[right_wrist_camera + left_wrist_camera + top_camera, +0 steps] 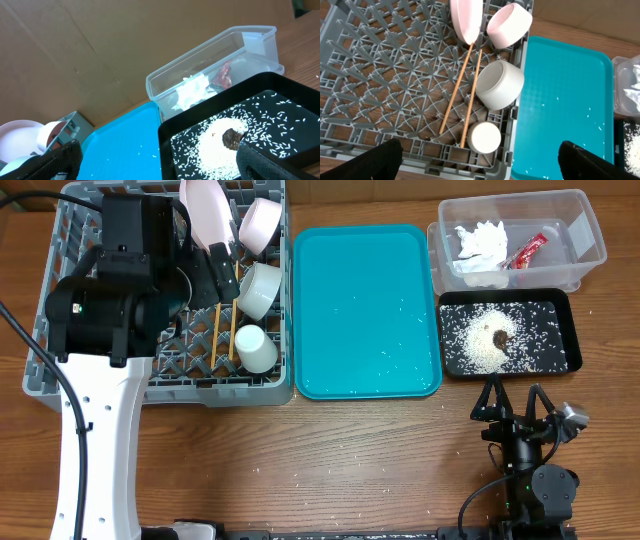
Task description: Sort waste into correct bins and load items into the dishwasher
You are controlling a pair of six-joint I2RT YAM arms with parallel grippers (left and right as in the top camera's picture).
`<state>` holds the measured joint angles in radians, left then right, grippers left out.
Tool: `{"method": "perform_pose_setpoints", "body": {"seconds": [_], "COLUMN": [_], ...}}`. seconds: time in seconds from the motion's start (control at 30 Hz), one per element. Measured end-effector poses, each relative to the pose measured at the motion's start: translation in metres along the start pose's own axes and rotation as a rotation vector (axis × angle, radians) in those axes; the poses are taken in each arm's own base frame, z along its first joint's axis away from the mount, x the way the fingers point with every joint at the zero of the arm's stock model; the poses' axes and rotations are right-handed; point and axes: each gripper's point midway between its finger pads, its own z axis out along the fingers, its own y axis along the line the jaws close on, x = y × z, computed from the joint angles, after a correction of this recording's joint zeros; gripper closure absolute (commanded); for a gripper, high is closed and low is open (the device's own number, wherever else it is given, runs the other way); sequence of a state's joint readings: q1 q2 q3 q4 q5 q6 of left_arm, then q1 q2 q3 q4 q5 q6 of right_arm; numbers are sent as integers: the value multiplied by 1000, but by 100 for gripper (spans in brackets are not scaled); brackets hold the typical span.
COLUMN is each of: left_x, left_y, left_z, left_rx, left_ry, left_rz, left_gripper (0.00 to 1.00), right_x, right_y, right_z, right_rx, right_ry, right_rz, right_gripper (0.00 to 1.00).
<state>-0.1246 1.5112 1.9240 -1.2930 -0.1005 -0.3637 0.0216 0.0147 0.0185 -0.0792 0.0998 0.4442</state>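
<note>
The grey dish rack point(70, 250) holds a pale pink plate point(205, 210), a smaller dish point(260, 220), a bowl point(260, 288), a cup point(254, 348) and chopsticks point(225, 330); they also show in the left wrist view: plate point(466, 20), dish point(509, 25), bowl point(500, 85), cup point(484, 137), chopsticks point(457, 90). My left gripper point(480, 160) is open and empty above the rack's right half. The clear tub point(570, 240) holds the napkin point(480, 242) and red wrapper point(525, 250). The black tray point(565, 330) holds rice point(485, 345) and a brown scrap point(500, 336). My right gripper point(515, 400) is open and empty just in front of the black tray.
The teal tray point(365, 310) lies between the rack and the bins, with a few stray rice grains on it. Scattered grains lie on the wooden table in front. The left arm covers the rack's left half.
</note>
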Motion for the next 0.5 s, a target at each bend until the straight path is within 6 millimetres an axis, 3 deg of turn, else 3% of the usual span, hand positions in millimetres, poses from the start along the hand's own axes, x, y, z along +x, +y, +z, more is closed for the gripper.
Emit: {"method": "perform_pose_setpoints", "body": {"seconds": [0.13, 0.3, 0.37, 0.5], "left_x": [-27, -30, -21, 20], "left_y": [-7, 3, 17, 48], "left_z": [-13, -48, -56, -54], "left_rx": [55, 136, 141, 131], "left_ry": [-182, -442, -523, -629], "left_rz": [-17, -57, -81, -119], "left_gripper": [0, 0, 0, 0], "right_x": [0, 0, 0, 0], "right_y": [0, 0, 0, 1], "right_z": [0, 0, 0, 0], "right_rx": [0, 0, -2, -6], "right_ry": [0, 1, 2, 2], "right_rz": [0, 0, 0, 0], "right_gripper": [0, 0, 0, 0]}}
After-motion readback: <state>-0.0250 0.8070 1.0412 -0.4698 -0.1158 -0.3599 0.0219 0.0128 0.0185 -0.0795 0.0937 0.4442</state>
